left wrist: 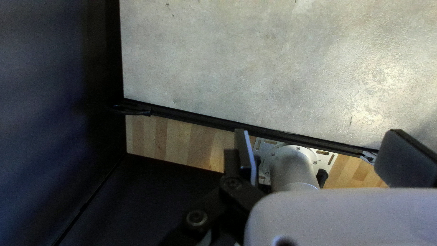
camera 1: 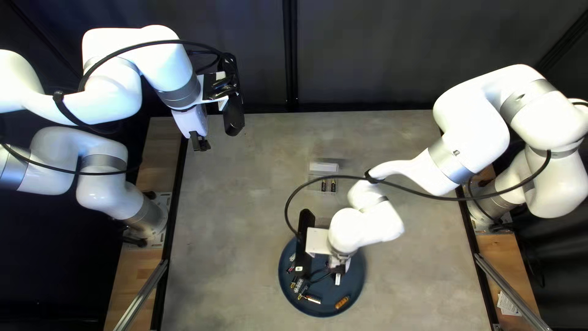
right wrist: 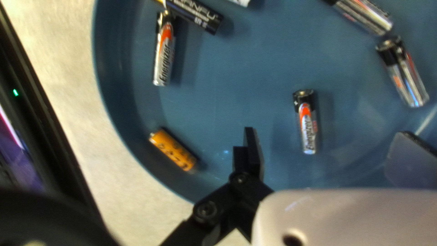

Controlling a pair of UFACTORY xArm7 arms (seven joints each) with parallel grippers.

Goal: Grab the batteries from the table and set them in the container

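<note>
Firstly, blue tray point(camera 1: 355, 283); over it, right gripper point(right wrist: 328, 133), spread, empty; well apart from it, left gripper point(left wrist: 321, 132), likewise. Beyond tray, container point(camera 1: 315, 185). Inside tray, loose batteries point(right wrist: 164, 50); central battery point(right wrist: 308, 125) may roll if an off-centre close nudges it.

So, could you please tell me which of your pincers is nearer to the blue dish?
Right: my right pincer is over the dish, while my left pincer hangs by the table's far left corner.

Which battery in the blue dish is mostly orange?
The orange battery beside the right hand, by the dish's wall; the other batteries there look silver or black.
</note>
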